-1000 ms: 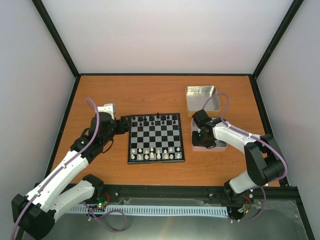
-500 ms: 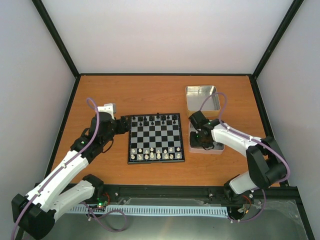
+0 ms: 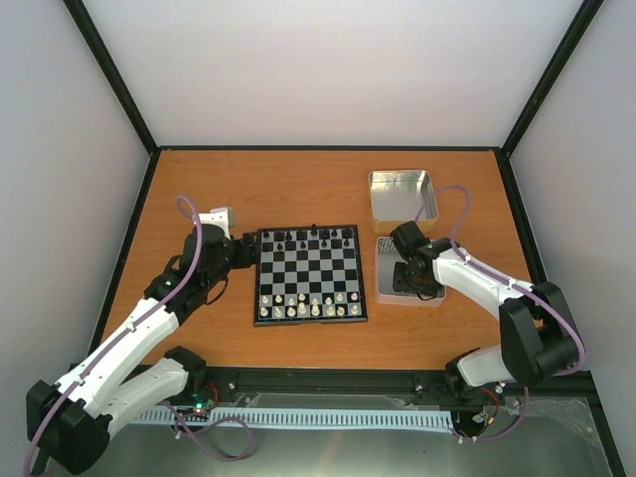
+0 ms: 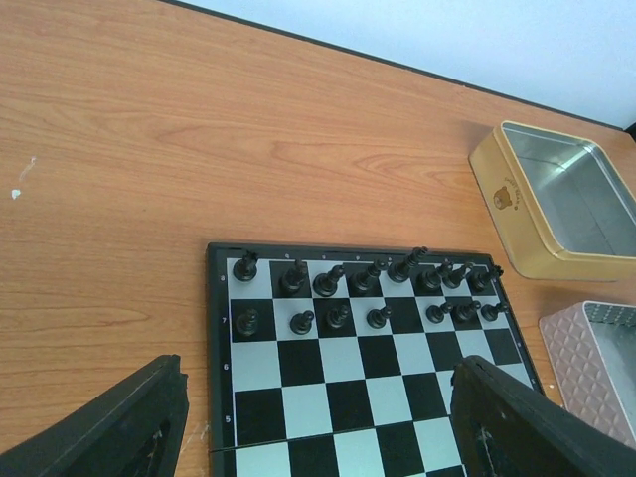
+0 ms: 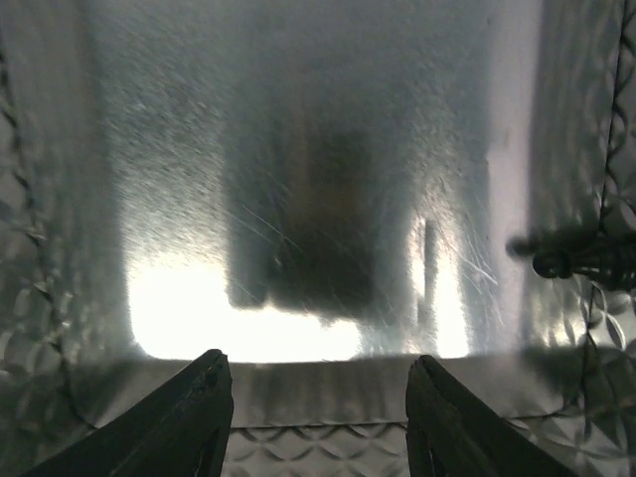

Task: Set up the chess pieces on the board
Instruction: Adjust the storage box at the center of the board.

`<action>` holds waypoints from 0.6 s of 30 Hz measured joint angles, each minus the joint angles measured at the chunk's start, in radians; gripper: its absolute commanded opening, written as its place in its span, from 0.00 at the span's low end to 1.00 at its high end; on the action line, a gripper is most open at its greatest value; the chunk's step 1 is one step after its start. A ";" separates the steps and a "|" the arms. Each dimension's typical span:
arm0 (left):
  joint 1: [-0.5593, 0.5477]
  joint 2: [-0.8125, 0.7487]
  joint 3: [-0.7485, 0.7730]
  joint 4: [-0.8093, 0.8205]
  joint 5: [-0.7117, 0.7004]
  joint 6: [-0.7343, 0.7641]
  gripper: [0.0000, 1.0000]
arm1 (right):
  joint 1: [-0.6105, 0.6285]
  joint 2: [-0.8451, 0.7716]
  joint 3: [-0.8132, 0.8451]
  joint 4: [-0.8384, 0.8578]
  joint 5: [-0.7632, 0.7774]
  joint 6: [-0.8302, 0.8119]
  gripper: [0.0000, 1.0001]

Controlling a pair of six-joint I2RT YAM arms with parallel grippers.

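Only your right wrist view shows a dark chess piece point(image 5: 576, 263) in the tin point(image 5: 298, 119) beside the right gripper point(image 5: 318, 373), jaws parted and empty. The left gripper point(image 4: 318, 407) gapes at the board point(image 4: 221, 328), chess pieces point(image 4: 338, 283) on its far rows

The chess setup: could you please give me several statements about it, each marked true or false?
1. The right gripper points into the near tin, jaws open and empty. True.
2. The left gripper holds a chess piece. False: its open jaws are empty.
3. The gold tin is full of pieces. False: it is empty.
4. White pieces stand on the board's near rows. True.
5. A black piece lies in the near tin. True.
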 measured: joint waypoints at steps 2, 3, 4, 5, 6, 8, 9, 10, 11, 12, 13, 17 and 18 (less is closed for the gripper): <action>0.000 0.010 -0.004 0.007 0.004 0.000 0.73 | -0.011 0.001 -0.013 -0.009 -0.007 -0.015 0.49; 0.000 0.017 -0.005 0.010 0.006 0.000 0.73 | -0.015 0.003 -0.018 -0.013 -0.013 -0.023 0.49; 0.000 0.023 -0.005 0.014 0.006 0.001 0.73 | -0.018 0.006 -0.022 -0.016 -0.019 -0.032 0.49; 0.000 0.030 -0.006 0.020 0.008 0.001 0.73 | -0.018 0.010 -0.025 -0.016 -0.026 -0.038 0.49; 0.000 0.033 -0.006 0.023 0.009 0.001 0.73 | -0.019 0.016 -0.026 -0.018 -0.035 -0.042 0.49; 0.000 0.041 -0.006 0.026 0.011 0.001 0.73 | -0.019 0.031 -0.027 -0.013 -0.056 -0.052 0.49; 0.000 0.042 -0.006 0.026 0.014 0.002 0.73 | -0.019 0.036 -0.027 -0.011 -0.063 -0.054 0.48; 0.000 0.042 -0.006 0.026 0.015 0.002 0.73 | -0.019 0.042 -0.027 -0.009 -0.069 -0.057 0.48; 0.000 0.041 -0.006 0.027 0.017 0.002 0.73 | -0.019 0.047 -0.027 -0.006 -0.076 -0.059 0.48; 0.000 0.040 -0.006 0.027 0.020 0.002 0.73 | -0.019 0.052 -0.029 -0.003 -0.082 -0.060 0.48; 0.000 0.039 -0.006 0.027 0.023 0.002 0.73 | -0.019 0.057 -0.029 0.000 -0.087 -0.060 0.48; 0.000 0.011 -0.006 0.022 0.036 0.000 0.73 | -0.019 0.070 -0.031 0.019 -0.099 -0.063 0.47; 0.000 -0.007 -0.008 0.020 0.043 0.000 0.73 | -0.019 0.074 -0.031 0.024 -0.100 -0.063 0.46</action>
